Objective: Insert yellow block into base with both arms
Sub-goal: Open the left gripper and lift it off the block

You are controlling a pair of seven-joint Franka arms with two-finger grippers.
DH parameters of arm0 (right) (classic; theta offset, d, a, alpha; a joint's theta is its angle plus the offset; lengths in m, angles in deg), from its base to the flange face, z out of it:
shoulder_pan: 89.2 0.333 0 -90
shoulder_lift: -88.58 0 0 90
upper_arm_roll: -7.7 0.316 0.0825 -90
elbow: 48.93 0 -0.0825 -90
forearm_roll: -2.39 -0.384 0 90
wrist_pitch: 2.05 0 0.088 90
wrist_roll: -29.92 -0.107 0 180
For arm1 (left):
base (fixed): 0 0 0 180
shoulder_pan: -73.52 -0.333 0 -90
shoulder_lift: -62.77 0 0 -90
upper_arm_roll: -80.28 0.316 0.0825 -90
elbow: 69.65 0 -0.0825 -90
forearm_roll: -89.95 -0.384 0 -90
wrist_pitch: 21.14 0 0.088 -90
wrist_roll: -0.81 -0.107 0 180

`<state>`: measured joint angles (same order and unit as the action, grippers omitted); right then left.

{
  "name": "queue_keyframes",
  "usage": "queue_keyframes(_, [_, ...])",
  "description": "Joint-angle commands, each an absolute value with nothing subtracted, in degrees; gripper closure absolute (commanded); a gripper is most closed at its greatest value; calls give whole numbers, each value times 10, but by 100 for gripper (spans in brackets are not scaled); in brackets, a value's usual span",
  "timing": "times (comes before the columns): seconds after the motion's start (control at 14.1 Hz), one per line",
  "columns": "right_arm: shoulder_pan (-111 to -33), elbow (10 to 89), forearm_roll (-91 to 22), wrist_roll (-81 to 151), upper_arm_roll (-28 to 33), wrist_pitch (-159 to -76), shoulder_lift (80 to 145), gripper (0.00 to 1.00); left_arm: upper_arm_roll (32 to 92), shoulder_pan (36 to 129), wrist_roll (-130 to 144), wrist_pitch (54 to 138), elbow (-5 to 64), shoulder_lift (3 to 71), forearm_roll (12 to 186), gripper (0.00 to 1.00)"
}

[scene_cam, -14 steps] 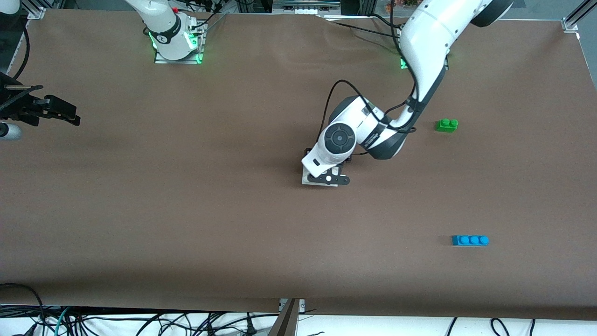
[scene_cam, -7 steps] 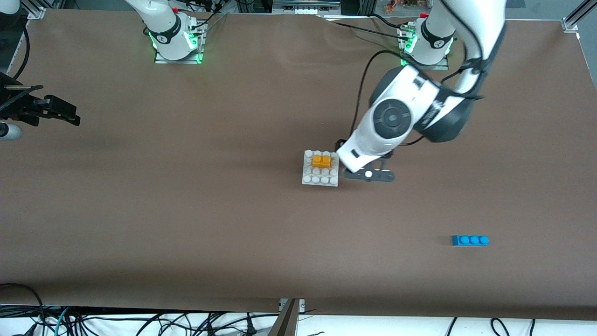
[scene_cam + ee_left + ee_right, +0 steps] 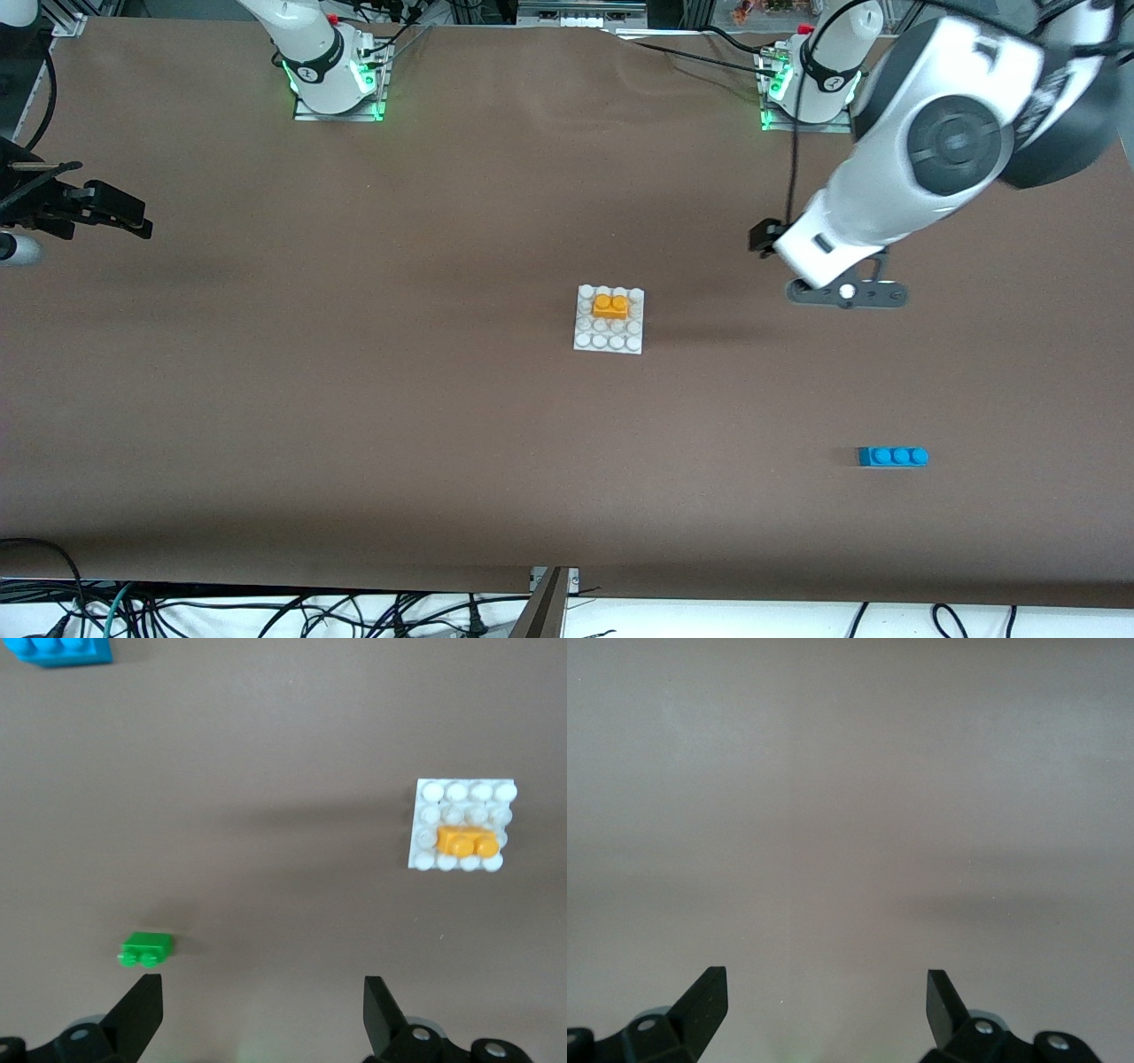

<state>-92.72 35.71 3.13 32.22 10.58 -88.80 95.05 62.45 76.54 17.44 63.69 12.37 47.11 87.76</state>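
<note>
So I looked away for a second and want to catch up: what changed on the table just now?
The left tool, empty and open, rose off the base and swung toward the left arm's end of the table, uncovering the yellow block seated on the base. The blue brick and the waiting right tool stayed put.

So the left claw [image 3: 846, 293] was down on the base [image 3: 609, 319] mid-frame a second ago, now it's up and off toward the upper right, jaws wide apart. That uncovers the yellow block [image 3: 611, 306] sitting on the base.
</note>
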Motion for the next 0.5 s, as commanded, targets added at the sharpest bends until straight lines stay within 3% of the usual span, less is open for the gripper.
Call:
queue_keyframes(0.0, [-930, 351, 36, 316, 110, -886, 951, 0, 687, 748, 56, 620, 146, 515, 904, 0])
queue_keyframes(0.28, [-930, 351, 35, 316, 110, -887, 951, 0, 788, 776, -10, 627, 202, 577, 915, 0])
queue_keyframes(0.43, [-927, 351, 34, 316, 112, -886, 951, 0, 803, 788, -2, 647, 224, 592, 912, 0])
